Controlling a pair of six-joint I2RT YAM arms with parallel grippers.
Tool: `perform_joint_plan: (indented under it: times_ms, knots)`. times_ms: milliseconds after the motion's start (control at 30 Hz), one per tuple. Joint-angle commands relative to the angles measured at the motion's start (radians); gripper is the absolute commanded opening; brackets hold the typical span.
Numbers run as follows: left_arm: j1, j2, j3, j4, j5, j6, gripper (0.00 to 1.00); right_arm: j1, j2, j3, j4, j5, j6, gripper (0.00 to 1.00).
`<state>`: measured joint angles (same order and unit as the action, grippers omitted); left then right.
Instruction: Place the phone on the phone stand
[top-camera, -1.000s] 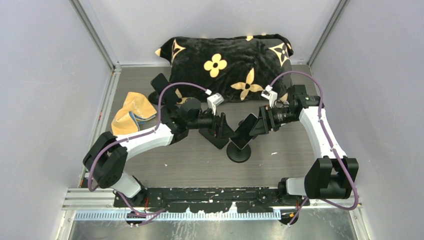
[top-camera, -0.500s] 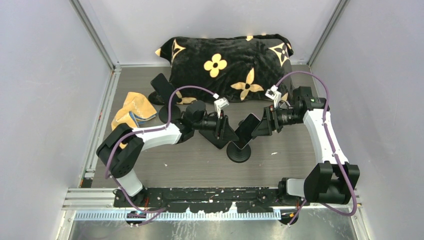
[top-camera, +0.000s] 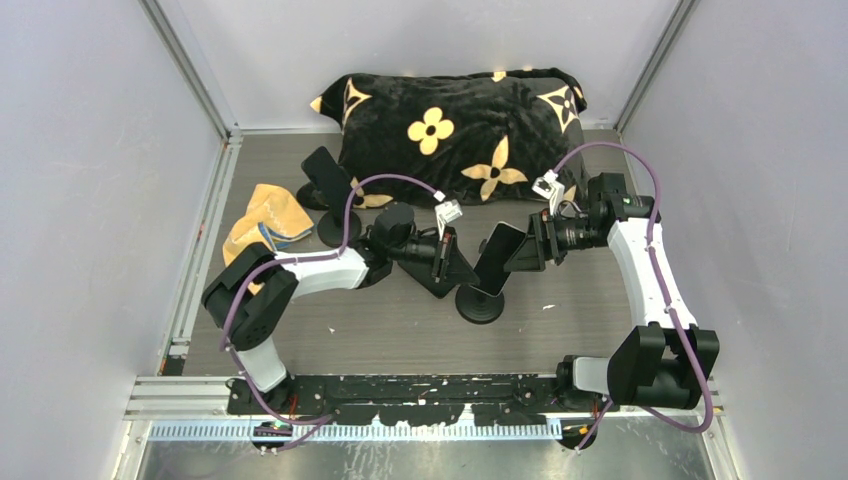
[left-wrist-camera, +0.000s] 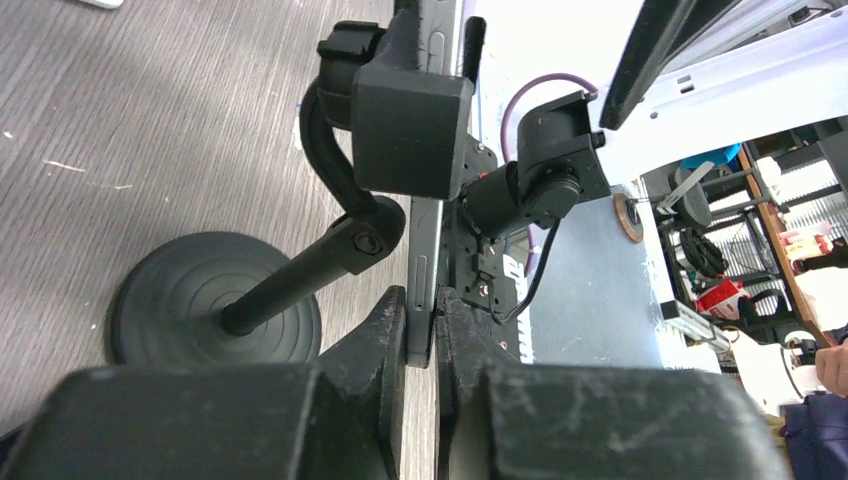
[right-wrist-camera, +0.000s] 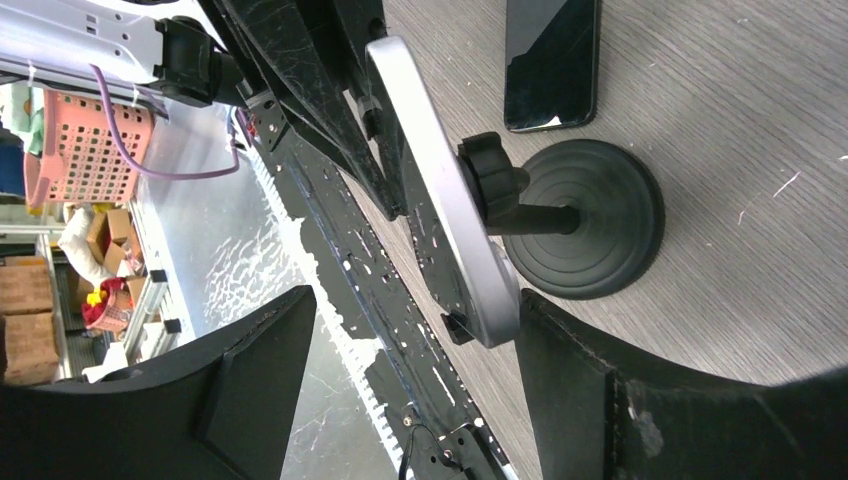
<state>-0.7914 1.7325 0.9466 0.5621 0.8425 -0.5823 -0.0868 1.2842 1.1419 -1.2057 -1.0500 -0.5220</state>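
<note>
Phone (left-wrist-camera: 425, 260) — seen edge-on against the holder of the phone stand (left-wrist-camera: 215, 300) — is pinched along its thin lower edge by the left gripper (left-wrist-camera: 422, 300). The right gripper (right-wrist-camera: 412, 300) — fingers spread wide — brackets the phone from the opposite side.

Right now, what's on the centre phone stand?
A phone, tilted against the head of the phone stand, left jaws shut on its edge. The phone covers the head from above, so seating can't be seen.
</note>
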Motion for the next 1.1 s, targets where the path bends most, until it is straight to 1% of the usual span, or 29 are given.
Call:
perform_joint_plan:
  times_ms: [0, 67, 100, 200, 333, 433, 633, 833, 1067]
  knots:
    - [0.011, 0.001, 0.007, 0.124, -0.002, -0.011, 0.07, -0.01, -0.036, -0.001, -0.009, -0.027, -0.018, 0.77]
    - [0.011, -0.003, -0.003, 0.147, -0.002, -0.011, 0.01, -0.013, -0.037, -0.001, -0.008, -0.028, -0.019, 0.77]
    - [0.011, -0.006, -0.01, 0.159, -0.003, -0.012, 0.01, -0.015, -0.038, -0.001, -0.008, -0.029, -0.019, 0.77]
    - [0.011, -0.016, -0.031, 0.19, -0.014, -0.009, 0.0, -0.021, -0.039, 0.002, -0.012, -0.037, -0.026, 0.78]
    - [0.014, -0.041, -0.069, 0.231, -0.037, -0.011, 0.01, -0.029, -0.039, 0.017, -0.049, -0.055, -0.069, 0.85]
    - [0.016, -0.061, -0.093, 0.26, -0.04, -0.024, 0.0, -0.031, -0.045, 0.019, -0.062, -0.06, -0.087, 0.88]
    - [0.021, -0.116, -0.149, 0.307, -0.064, -0.048, 0.0, -0.039, -0.057, 0.019, -0.082, -0.077, -0.12, 0.91]
    - [0.026, -0.21, -0.215, 0.301, -0.106, -0.046, 0.01, -0.047, -0.059, 0.015, -0.099, -0.096, -0.157, 0.92]
    - [0.036, -0.33, -0.275, 0.247, -0.152, -0.019, 0.0, -0.053, -0.058, 0.002, -0.087, -0.094, -0.161, 0.92]
